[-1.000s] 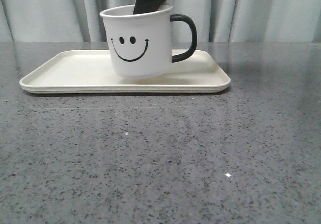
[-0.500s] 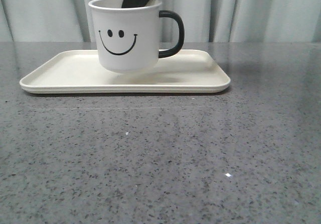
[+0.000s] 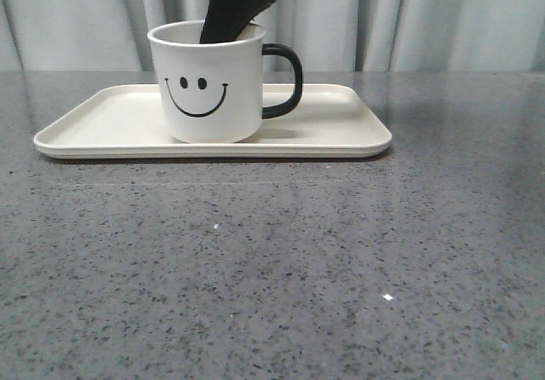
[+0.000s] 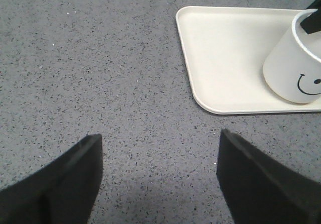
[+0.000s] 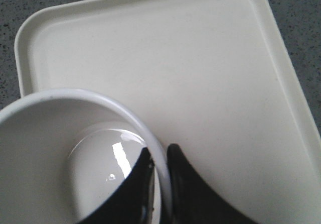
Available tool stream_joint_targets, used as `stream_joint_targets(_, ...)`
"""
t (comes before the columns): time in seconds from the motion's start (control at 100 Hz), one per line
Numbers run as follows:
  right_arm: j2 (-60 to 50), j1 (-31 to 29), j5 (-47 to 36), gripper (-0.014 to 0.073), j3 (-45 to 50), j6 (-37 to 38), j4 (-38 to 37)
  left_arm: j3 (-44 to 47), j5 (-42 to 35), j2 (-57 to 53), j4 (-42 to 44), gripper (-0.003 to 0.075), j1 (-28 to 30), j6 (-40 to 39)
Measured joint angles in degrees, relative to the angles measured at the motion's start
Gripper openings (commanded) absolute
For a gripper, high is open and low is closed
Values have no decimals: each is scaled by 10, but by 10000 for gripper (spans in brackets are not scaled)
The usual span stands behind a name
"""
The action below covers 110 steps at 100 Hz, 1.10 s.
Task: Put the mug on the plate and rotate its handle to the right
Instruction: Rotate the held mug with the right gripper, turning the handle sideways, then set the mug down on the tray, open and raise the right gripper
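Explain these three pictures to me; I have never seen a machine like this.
This is a two-armed robot at a grey table. One picture looks forward over the table; the other two come from cameras on each wrist. A cream plate lies there, and a white smiley mug stands on it, its black handle pointing right. The right gripper pinches the mug's rim, one finger inside and one outside. The left gripper is open above bare table, holding nothing.

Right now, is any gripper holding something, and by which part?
The right gripper holds the mug by its rim wall, one finger inside, one outside. The left gripper is open and holds nothing.
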Motion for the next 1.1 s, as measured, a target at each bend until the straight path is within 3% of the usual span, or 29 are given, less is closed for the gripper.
stream_joint_targets(0.88,7,-12,4,-57,0,-7,2,0,9,0,0,473,0,0)
stream_joint_targets(1.0,7,-12,4,1,0,-9,2,0,9,0,0,473,0,0)
stream_joint_targets(1.1,7,-12,4,104,0,-9,2,0,9,0,0,473,0,0)
